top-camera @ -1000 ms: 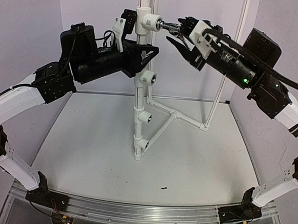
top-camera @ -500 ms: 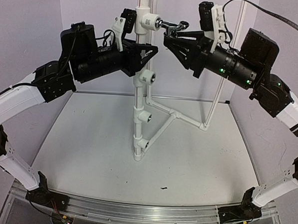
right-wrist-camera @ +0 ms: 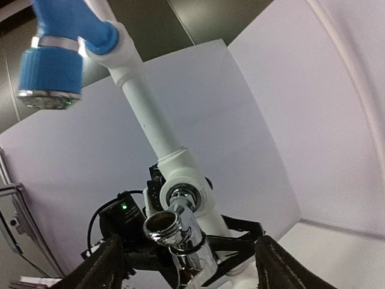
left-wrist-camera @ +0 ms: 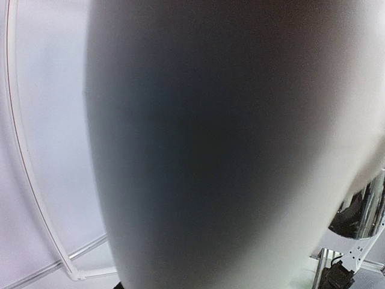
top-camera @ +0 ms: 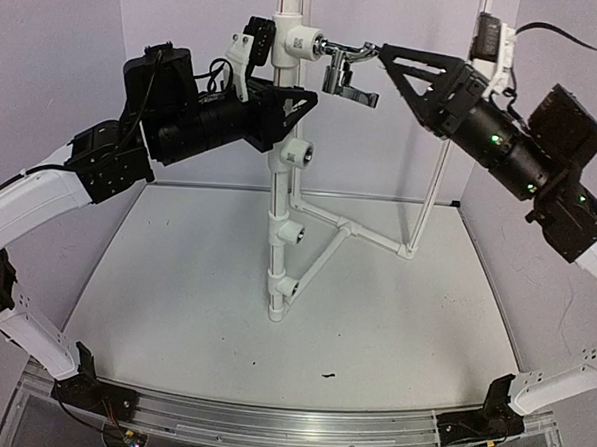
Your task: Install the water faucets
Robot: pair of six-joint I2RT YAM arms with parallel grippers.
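The white pipe stand (top-camera: 275, 232) is clamped in the left tool (top-camera: 285, 98). The right tool (right-wrist-camera: 191, 241) has its fingers wide apart, with the chrome faucet (top-camera: 344, 71) between the tips, stuck in the top tee (top-camera: 300, 43). Grab it crooked and I'd bet it cross-threads or drops.

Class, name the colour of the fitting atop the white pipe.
The fitting on the white pipe is blue; right wrist view.

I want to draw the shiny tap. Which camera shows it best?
The top external view: the whole tap shows, sticking out of the top pipe fitting. The right wrist view sees it close, end-on, its bottom cut off. The left wrist view catches only a chrome sliver.
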